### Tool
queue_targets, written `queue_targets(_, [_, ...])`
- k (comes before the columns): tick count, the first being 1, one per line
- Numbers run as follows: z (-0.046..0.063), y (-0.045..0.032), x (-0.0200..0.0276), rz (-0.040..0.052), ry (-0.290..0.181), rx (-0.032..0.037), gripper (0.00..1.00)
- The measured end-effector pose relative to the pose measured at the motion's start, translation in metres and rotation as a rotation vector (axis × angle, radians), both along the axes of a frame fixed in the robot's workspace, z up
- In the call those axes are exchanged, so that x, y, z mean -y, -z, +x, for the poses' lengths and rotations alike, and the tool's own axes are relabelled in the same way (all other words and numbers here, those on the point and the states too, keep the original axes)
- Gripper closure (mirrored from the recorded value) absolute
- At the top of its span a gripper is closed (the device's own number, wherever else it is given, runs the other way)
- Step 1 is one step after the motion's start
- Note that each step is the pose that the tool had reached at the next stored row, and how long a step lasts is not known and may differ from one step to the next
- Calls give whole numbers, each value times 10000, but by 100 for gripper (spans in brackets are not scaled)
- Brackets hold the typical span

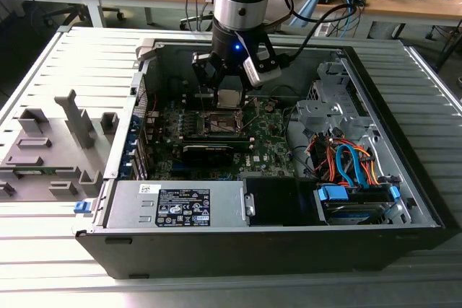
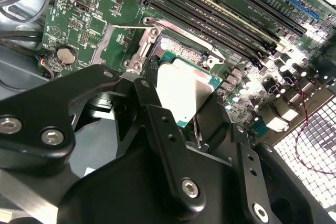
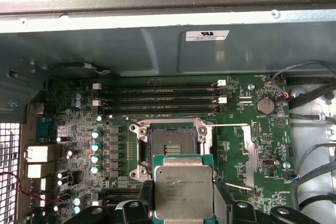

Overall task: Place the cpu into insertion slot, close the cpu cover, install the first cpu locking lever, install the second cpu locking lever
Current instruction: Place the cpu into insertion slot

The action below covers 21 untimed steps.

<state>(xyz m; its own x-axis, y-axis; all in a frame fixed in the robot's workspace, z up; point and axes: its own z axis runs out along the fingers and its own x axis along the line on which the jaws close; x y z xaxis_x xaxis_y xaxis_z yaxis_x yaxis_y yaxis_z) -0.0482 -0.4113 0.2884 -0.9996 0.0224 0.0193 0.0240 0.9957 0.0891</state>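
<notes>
In the claw point(image 3: 184, 204), one cpu point(image 3: 184, 186)

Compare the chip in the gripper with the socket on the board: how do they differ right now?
The chip has a pale silvery face; the socket is a dark recess. The chip is clamped in the gripper, raised off the board; the socket sits fixed in the board, with nothing in it. Both are square.
</notes>
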Motion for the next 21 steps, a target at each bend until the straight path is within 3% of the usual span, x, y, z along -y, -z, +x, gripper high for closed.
queue_targets(21, [0, 0, 0, 1, 229, 0, 46])
